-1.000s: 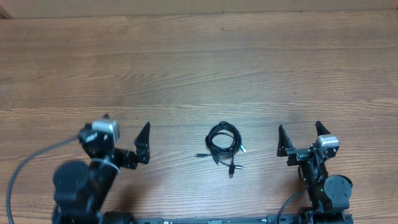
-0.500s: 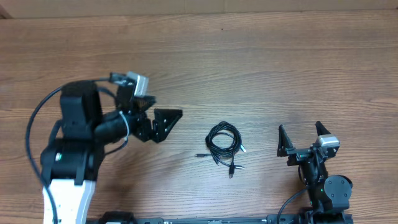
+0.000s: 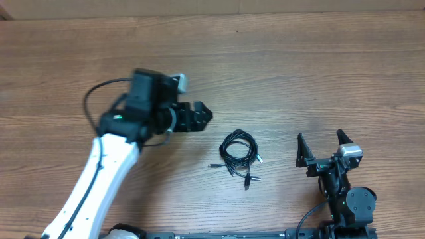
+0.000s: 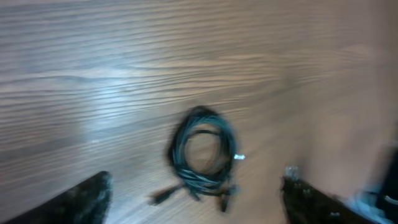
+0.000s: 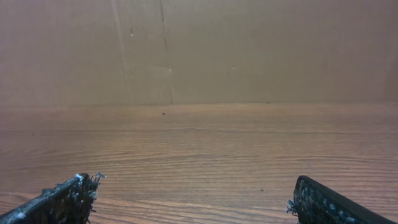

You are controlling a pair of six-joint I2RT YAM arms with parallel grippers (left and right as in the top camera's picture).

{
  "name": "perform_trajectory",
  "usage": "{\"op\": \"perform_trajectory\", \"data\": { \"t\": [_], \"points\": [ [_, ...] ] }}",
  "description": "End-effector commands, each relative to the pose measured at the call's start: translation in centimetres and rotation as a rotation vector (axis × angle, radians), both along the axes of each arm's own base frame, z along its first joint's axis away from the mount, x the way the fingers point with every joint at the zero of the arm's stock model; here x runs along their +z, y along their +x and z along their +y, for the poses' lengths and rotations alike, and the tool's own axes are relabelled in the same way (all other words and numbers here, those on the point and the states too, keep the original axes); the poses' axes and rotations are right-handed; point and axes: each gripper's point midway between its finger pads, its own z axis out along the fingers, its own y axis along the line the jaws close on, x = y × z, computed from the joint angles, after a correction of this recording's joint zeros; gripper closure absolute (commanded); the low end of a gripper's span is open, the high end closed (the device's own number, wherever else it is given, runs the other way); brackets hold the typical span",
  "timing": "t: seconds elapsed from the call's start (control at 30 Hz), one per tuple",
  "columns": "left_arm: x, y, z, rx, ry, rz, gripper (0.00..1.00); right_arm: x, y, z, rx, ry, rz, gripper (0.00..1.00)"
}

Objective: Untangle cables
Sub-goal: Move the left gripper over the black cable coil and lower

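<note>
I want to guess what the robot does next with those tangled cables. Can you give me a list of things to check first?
1. The cables lie loose on the table, nothing holding them: ok.
2. The left gripper is open and empty: ok.
3. The left gripper is at the cables: not ok, it is off to their side, apart from them.
4. The right gripper is open and apart from the cables: ok.
5. Which cable crosses which: cannot tell, the coil is too small and blurred.
</note>
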Motion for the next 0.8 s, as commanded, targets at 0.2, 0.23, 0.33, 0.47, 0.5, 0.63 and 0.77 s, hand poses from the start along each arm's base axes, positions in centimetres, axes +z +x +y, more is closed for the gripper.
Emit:
{"op": "perform_trajectory", "data": {
  "t": [0.2,0.23,0.33,0.47,0.5,0.63,0.77],
  "points": [
    [-6.5,1.2,-4.1,-0.258,0.456,-0.184,0.29,-0.2,0.0,-0.1,-0.005,-0.005,-0.005,0.00],
    [-7.3,1.0,-4.8,-0.311,0.475,-0.192,0.29,-0.2,0.0,-0.1,-0.005,-0.005,-0.005,0.00],
    [-10.0,0.4,-6.3,-0.459,0.531,-0.198,0.29,-0.2,0.0,-0.1,-0.005,-0.005,-0.005,0.00],
    [-13.6,0.1,-6.7,-0.530,0.574,-0.147,0.20,-0.2,0.0,-0.1,-0.005,-0.005,-0.005,0.00],
    [-14.1,0.0,-6.7,-0.534,0.579,-0.137,0.20,-0.2,0.0,-0.1,-0.005,-0.005,-0.005,0.00],
    [-16.2,-0.1,-6.4,-0.545,0.597,-0.091,0.23,-0.2,0.0,-0.1,-0.005,-0.005,-0.005,0.00],
    [-16.4,-0.2,-6.4,-0.547,0.600,-0.087,0.59,-0.2,0.0,-0.1,-0.005,-0.005,-0.005,0.00]
  ]
}}
